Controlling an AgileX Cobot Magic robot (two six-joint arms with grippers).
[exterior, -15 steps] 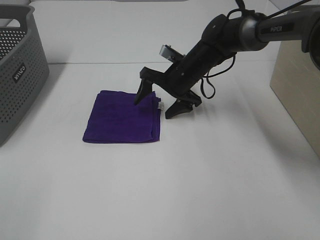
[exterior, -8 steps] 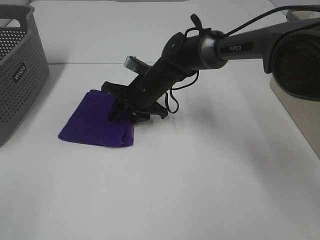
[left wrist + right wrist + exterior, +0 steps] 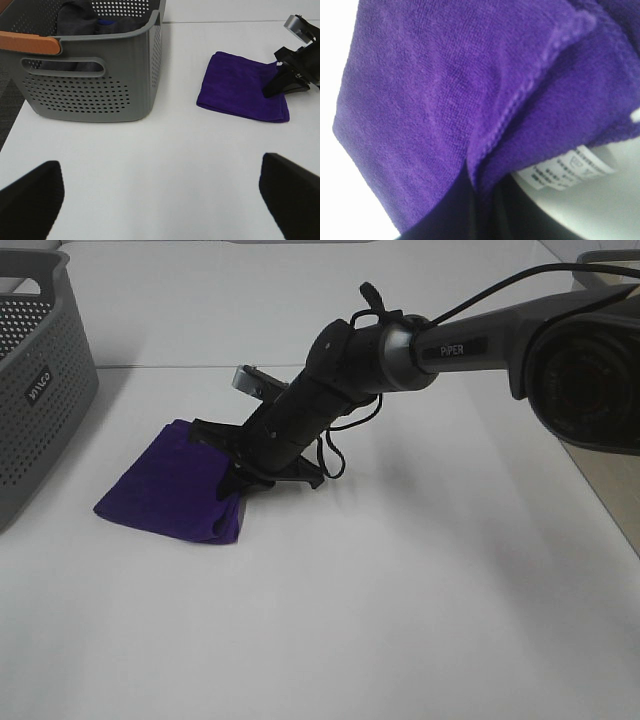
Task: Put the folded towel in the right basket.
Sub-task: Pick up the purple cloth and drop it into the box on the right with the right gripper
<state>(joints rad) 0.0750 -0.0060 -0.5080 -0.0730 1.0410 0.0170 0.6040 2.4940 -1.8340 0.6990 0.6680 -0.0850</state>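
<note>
The white surface fills the high view. A grey basket stands at its 9-to-10 o'clock edge, and that is the left one. The right basket is not clearly in view; I judge it lies off toward 3 o'clock. The right arm reaches in from 2 o'clock, across the middle.

The purple towel lies folded on the surface at about 9 o'clock from centre, near the grey basket but apart from it. It is nearly square, its slightly longer run going from 10 to 4 o'clock.

The right hand sits at the towel's 3 o'clock edge. Its fingers seem pressed together on that bunched edge, and the cloth spreads toward 8 o'clock from it. The left hand hovers spread wide, holding nothing, well apart from the towel. Up close, the hem is lifted beside a white care label.

The carry should run toward 3 o'clock, which suits the right arm.
</note>
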